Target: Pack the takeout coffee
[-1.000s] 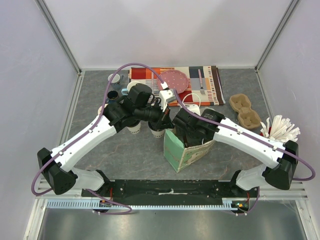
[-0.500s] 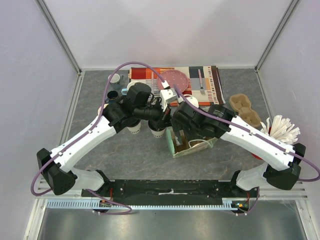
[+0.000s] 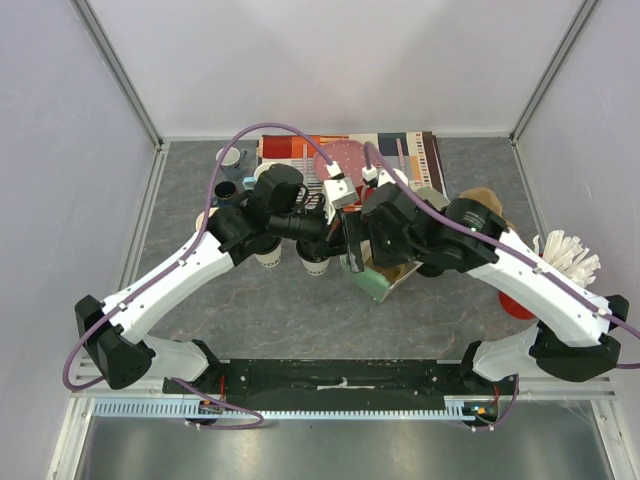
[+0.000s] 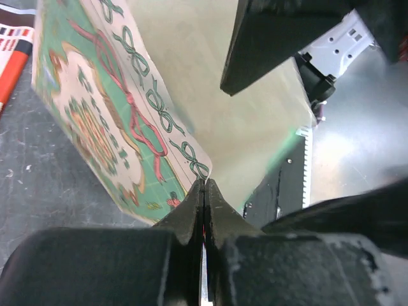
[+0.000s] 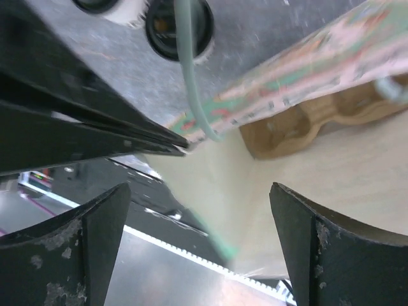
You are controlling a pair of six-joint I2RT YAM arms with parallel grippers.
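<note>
Bag-opening step: left tool (image 4: 203,191) pinched shut on the green gift bag (image 4: 115,121) rim, right tool (image 5: 197,213) spread wide and empty at its mouth, two paper cups (image 3: 314,264) standing mid tabletop (image 3: 250,310) just left of the bag; next move likely calls for widening the mouth, then loading the cups.

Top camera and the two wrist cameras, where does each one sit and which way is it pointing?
Top external: above and behind the robot, looking down on the table; left arm and right arm meet at the bag beside two cups.
Left wrist: on the left arm, looking along the shut left jaws, pinched on the bag's rim.
Right wrist: on the right arm, looking between the open right jaws into the bag's mouth.
Shared: both wrist views show the bag's pale inside and the left jaws on its rim.
</note>
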